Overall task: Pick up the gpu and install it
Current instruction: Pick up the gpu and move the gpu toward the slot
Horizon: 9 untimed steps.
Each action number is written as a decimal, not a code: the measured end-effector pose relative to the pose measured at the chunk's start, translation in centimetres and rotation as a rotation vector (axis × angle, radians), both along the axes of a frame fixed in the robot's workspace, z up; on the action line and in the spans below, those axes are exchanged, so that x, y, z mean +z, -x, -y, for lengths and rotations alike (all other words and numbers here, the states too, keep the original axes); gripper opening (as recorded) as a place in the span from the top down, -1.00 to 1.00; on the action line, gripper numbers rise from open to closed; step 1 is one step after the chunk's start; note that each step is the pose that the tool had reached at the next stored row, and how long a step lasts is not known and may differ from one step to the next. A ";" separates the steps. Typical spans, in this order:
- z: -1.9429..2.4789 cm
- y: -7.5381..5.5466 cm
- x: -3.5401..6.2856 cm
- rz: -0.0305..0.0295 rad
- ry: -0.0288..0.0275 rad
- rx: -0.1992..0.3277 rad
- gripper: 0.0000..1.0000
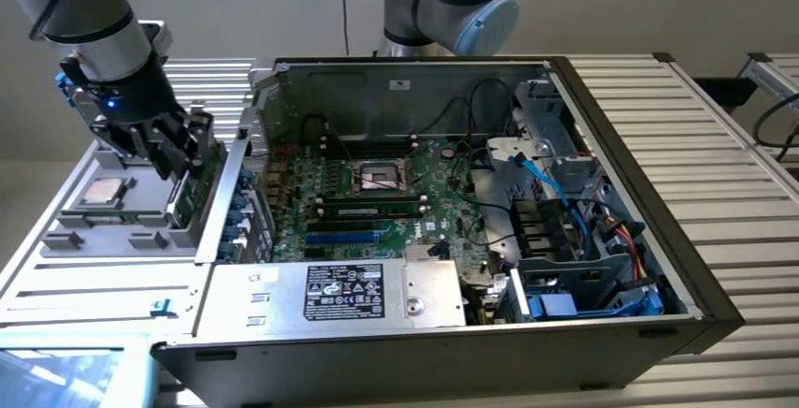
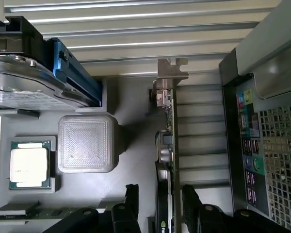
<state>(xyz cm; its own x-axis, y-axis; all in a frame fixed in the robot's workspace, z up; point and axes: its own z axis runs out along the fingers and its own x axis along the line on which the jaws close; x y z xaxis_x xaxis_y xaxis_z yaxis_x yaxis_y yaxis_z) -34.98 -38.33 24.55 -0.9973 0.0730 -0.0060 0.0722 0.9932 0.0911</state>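
The gpu [image 2: 167, 160] stands on its edge in a grey parts tray [image 2: 131, 102], seen edge-on with its silver end bracket [image 2: 170, 73] at the far end. In the exterior view the gpu [image 1: 187, 199] shows as a green board at the tray's right side, just left of the open computer case [image 1: 413, 80]. My gripper [image 2: 161, 208] is open and low over the card, with one dark finger on each side of it. A gap shows between the fingers [image 2: 131, 201] and the card. My gripper [image 1: 179, 157] hangs from the arm at the exterior view's left.
The tray also holds a processor [image 2: 30, 164], a silver hard drive [image 2: 24, 82] in a blue bracket, a grey ribbed block [image 2: 85, 143] and memory sticks [image 2: 39, 213]. The case's rear panel [image 2: 262, 145] rises close beside the card. A motherboard [image 1: 374, 193] lies inside the case.
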 end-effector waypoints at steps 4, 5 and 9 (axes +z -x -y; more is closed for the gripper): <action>-0.01 -0.2 -0.74 0.0001 0.0005 0.000 0.00; -0.02 -0.3 -0.91 0.0001 0.0005 0.000 0.00; -0.11 -0.5 -1.55 -0.0002 0.0006 0.000 0.00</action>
<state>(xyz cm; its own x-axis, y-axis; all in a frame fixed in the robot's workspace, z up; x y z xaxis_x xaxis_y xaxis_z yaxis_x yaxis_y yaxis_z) -34.51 -38.22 23.01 -0.9973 0.0730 -0.0059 0.0721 0.9933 0.0904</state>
